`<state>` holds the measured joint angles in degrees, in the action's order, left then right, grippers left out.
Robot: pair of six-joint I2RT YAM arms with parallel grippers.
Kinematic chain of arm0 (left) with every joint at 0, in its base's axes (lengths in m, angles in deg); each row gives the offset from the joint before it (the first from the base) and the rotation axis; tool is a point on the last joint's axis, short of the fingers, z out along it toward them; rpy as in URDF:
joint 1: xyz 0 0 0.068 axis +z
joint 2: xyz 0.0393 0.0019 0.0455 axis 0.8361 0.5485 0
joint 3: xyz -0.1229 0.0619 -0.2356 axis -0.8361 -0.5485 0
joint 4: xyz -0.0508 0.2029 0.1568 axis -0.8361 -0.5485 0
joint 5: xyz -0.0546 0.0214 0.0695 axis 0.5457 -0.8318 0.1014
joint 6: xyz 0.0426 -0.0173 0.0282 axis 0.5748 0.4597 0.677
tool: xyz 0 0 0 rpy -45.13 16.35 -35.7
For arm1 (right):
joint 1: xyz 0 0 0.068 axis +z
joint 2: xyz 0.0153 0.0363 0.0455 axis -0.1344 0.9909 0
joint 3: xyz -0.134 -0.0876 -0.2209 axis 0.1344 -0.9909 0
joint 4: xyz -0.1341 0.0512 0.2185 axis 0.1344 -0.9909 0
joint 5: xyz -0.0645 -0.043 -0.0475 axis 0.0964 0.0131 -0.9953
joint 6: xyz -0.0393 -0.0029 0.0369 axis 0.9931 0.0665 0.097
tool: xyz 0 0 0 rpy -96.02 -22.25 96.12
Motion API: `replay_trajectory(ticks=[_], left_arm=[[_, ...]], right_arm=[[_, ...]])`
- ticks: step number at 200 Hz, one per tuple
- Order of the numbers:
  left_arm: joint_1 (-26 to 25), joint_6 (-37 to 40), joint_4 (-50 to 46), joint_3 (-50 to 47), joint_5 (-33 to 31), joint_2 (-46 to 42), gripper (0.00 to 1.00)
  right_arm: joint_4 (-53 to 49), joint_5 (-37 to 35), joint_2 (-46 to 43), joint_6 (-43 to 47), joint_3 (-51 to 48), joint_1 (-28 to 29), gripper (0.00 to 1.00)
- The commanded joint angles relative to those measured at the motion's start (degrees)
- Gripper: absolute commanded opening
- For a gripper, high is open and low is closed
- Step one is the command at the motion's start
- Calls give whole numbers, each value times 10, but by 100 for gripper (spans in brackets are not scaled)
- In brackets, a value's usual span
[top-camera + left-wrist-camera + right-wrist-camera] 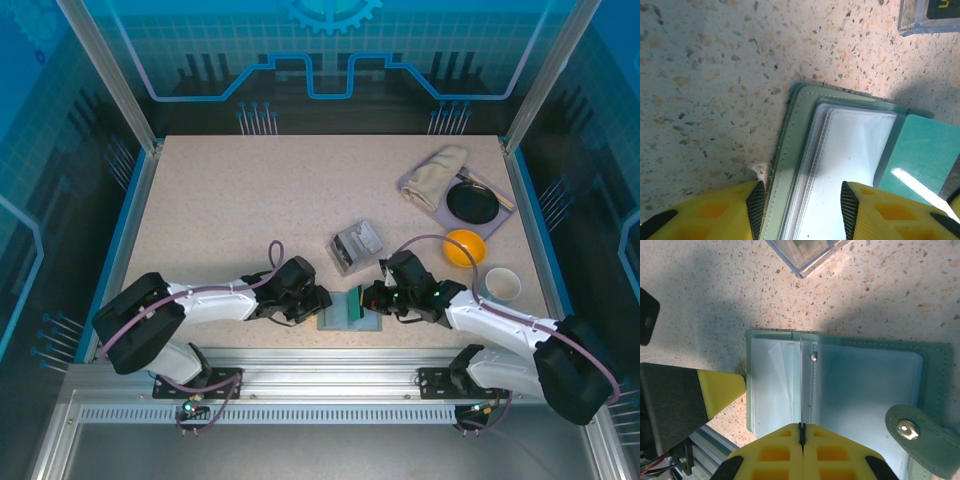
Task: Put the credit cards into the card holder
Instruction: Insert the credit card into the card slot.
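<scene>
Yellow fingertips of the left pincer [799,202] sit at the bottom of the left wrist view, cut off by the frame edge. They stand apart, straddling one long edge of the card holder [800,125]. Cannot tell whether either pad touches the cover.

Right pincer [801,432]: fingers pressed together, tips over the holder's fold line. Whether they rest on the clear sleeve or hang just above it is hard to judge.

Card holder lies open and flat on the table [250,200], between the two pincers. In the top view the pincers cover only parts near its upper corners, so most of it shows there.

Teal card [920,155]: held on edge at the right pincer's tips, over the middle of the holder, one corner cut off. A pale slanted shape shows through one sleeve in the right wrist view; not identifiable.

Snap tab [920,435] is at a corner of the holder, partly out of frame.

Containers:
- Clear box [357,245], just beyond the holder, holds grey and dark items. One bears yellow lettering, cropped.
- Orange bowl [465,247], beyond and right of the holder; interior looks plain.
- White cup [502,284], right of the holder; contents not legible.
</scene>
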<state>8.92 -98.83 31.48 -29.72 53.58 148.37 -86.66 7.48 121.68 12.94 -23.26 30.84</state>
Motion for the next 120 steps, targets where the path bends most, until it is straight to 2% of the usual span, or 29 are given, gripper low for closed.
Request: replay_trajectory(ticks=[1,50,120], left_arm=[[-4,16,9,1,15,12,47],[-4,15,11,4,21,29,46],[-4,11,6,9,22,45,36]], right_arm=[[59,21,6,-20,-17,-6,2],[73,18,15,-25,-35,-6,2],[140,38,50,-44,-57,-4,2]])
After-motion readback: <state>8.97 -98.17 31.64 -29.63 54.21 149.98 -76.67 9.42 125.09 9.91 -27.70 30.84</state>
